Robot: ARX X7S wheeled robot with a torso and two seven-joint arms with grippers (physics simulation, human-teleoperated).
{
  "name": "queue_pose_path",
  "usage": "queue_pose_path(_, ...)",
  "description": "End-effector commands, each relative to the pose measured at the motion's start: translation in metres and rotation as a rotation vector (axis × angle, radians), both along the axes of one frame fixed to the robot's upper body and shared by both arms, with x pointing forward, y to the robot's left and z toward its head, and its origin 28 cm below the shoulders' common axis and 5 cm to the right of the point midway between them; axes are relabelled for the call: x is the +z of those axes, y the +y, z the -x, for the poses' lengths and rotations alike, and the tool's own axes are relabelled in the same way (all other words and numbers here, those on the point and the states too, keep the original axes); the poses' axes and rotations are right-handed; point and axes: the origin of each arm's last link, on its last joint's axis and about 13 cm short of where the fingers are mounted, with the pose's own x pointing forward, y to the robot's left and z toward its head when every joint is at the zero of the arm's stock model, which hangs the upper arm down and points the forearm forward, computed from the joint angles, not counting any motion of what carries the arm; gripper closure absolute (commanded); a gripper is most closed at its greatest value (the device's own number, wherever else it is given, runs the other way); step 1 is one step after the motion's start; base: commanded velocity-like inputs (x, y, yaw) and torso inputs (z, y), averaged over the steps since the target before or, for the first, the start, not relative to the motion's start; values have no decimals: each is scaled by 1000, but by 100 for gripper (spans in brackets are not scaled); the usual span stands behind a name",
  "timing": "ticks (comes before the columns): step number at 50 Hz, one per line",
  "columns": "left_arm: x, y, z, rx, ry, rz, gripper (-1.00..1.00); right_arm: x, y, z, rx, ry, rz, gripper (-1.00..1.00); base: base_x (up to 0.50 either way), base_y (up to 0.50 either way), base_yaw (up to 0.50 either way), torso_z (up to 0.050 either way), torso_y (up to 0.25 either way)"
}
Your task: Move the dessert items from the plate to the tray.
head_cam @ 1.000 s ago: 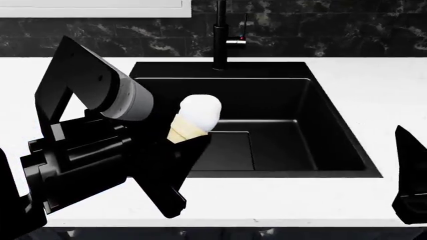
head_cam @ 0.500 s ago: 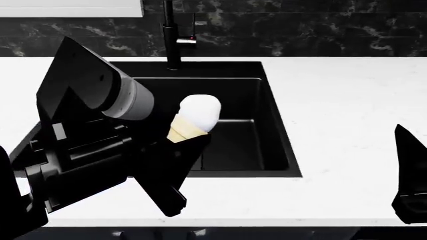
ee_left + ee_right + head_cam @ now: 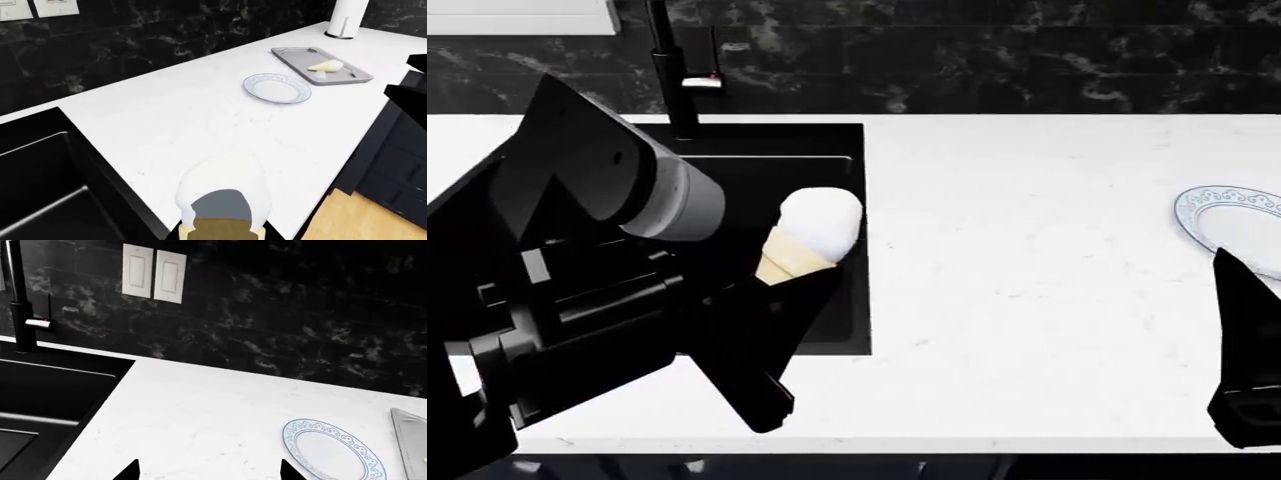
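My left gripper (image 3: 790,292) is shut on the pale yellow base of an ice-cream cone (image 3: 811,235) with a white scoop, held above the sink's right edge. In the left wrist view the cone (image 3: 223,192) fills the space over the gripper (image 3: 223,234). The plate (image 3: 277,88) is white with a patterned rim and looks bare; it also shows at the head view's right edge as the plate (image 3: 1232,222). Beyond it lies the grey tray (image 3: 293,56), with a pale dessert item (image 3: 325,65) on it. My right gripper (image 3: 210,472) is open over the counter, holding nothing.
A black sink (image 3: 787,165) with a black faucet (image 3: 675,80) sits at the left. A paper-towel roll (image 3: 347,17) stands behind the tray. Black marble wall with light switches (image 3: 153,273) backs the white counter (image 3: 1028,300). Wood floor (image 3: 347,220) lies past the counter's front edge.
The head view has shifted right along the counter: sink and faucet slid left and the plate came into view at the right. The left gripper still holds the cone the same way.
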Motion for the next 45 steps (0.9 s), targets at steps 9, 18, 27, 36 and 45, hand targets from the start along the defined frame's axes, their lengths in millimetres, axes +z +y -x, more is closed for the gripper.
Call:
queue_pose_path(9, 2, 0, 1, 4, -1, 8, 100, 0, 0, 1, 3, -4, -2, -100, 0, -500, 0, 0, 0)
queue_pose_path(18, 2, -1, 2, 1, 5, 7, 100, 0, -1, 3, 2, -4, -3, -100, 0, -500, 0, 0, 0)
queue_pose_path(27, 1, -1, 2, 3, 9, 8, 100, -1, -1, 3, 2, -5, -3, -100, -1, -500, 0, 0, 0)
queue_pose_path(36, 0, 1, 2, 8, 11, 10, 100, -1, 0, 2, 5, -1, 1, -100, -1, -500, 0, 0, 0)
queue_pose_path(45, -2, 1, 1, 9, 16, 12, 100, -1, 0, 2, 6, 2, 5, -100, -1, -500, 0, 0, 0)
